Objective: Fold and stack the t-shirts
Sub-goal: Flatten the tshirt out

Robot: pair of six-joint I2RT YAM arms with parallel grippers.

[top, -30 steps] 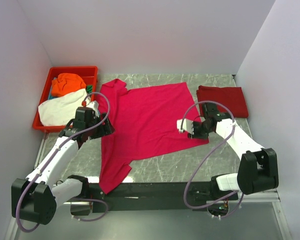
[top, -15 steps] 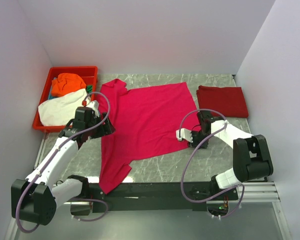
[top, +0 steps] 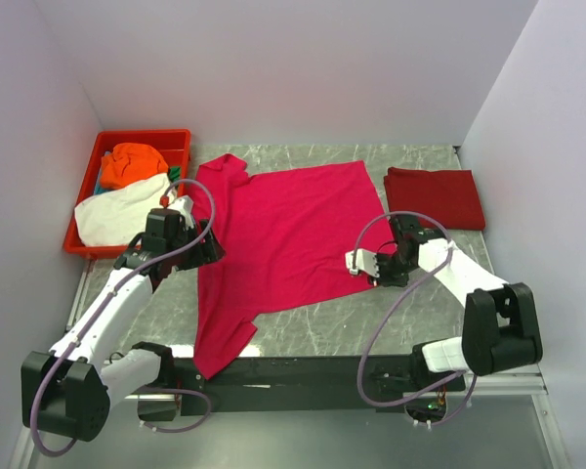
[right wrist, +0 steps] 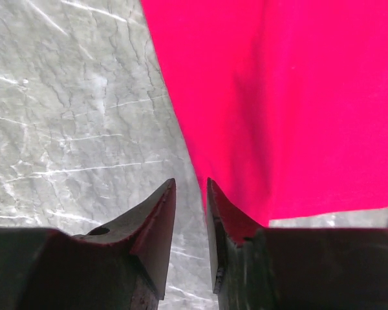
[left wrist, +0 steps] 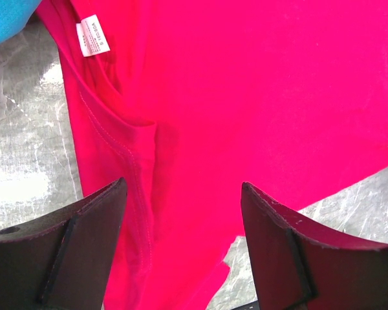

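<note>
A bright pink-red t-shirt [top: 283, 234] lies spread flat on the marble table, one sleeve hanging toward the near edge. My left gripper [top: 190, 244] hovers open over its left side; in the left wrist view the jaws [left wrist: 184, 187] straddle a seam of the pink-red cloth [left wrist: 246, 97] below a white label [left wrist: 92, 35]. My right gripper [top: 363, 262] is at the shirt's right hem. In the right wrist view its fingers [right wrist: 190, 184] stand narrowly apart over bare marble, with the shirt's edge [right wrist: 297, 97] just beside the right finger. A darker red t-shirt [top: 438, 195] lies folded at the back right.
A red plastic tray [top: 146, 137] at the back left holds an orange shirt [top: 132, 163] and a white one [top: 122, 215], with a bit of teal cloth [left wrist: 6, 19] at its corner. White walls close in the table on three sides.
My right gripper has slid toward the near side along the shirt's right hem, and its jaws have narrowed. The left arm and the shirt have not moved.
</note>
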